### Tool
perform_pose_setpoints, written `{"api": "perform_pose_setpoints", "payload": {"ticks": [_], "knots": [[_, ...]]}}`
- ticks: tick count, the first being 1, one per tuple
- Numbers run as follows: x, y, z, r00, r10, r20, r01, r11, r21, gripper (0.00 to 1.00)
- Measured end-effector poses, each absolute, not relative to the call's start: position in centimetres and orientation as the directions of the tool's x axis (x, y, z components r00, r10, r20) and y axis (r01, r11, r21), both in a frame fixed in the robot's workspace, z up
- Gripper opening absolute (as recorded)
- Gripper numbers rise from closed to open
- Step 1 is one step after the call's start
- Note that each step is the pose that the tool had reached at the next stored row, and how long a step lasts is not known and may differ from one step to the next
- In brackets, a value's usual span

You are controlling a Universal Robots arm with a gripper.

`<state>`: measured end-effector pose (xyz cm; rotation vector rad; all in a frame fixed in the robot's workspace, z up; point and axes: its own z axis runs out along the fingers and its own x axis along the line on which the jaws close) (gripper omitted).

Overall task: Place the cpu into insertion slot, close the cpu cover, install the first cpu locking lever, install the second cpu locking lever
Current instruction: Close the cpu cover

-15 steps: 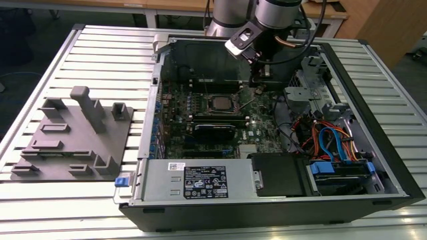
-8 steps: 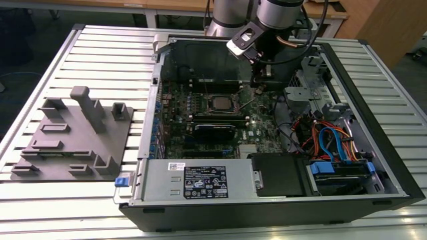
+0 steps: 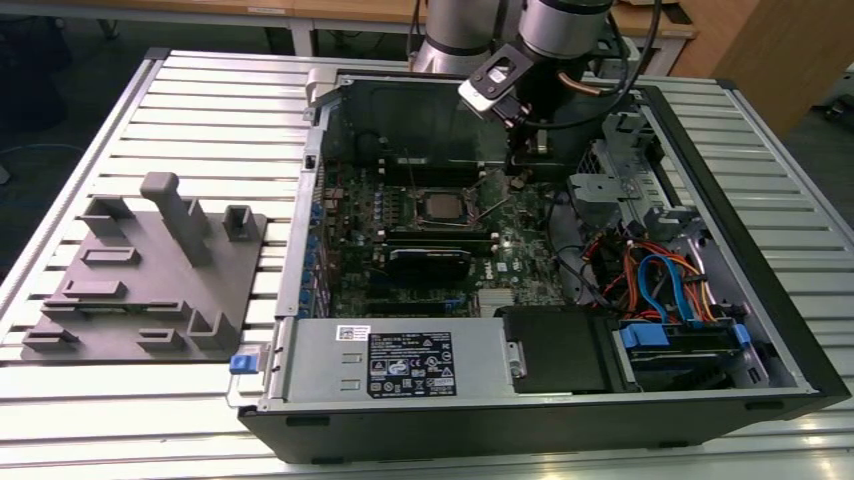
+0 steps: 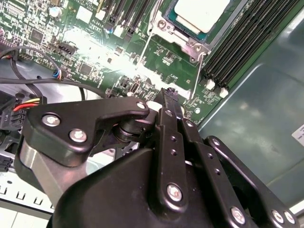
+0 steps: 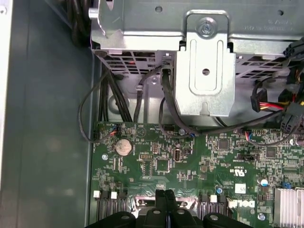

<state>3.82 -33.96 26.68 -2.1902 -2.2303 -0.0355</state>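
Note:
The cpu lies flat in the insertion slot on the green board; its pale metal top also shows in the second wrist view. The silvery cpu cover lies down around it as a frame. Two thin wire locking levers stick out from the socket's corners, unlatched. My gripper hangs over the board a little to the exterior view's right of the socket. Its black fingertips are pressed together, shut on nothing, just above the board. The gripper's tip sits near the free end of one lever.
A long black memory stick row runs beside the socket. A metal bracket and black cables stand past the board's edge. The case holds a power supply and coloured cables. A grey fixture plate lies on the exterior view's left.

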Motion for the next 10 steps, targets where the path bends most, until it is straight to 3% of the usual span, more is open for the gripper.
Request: {"api": "perform_pose_setpoints", "payload": {"ticks": [10], "knots": [[4.72, -33.96, 26.37, -0.018, 0.999, 0.027, 1.0, 0.018, 0.005, 0.1]]}}
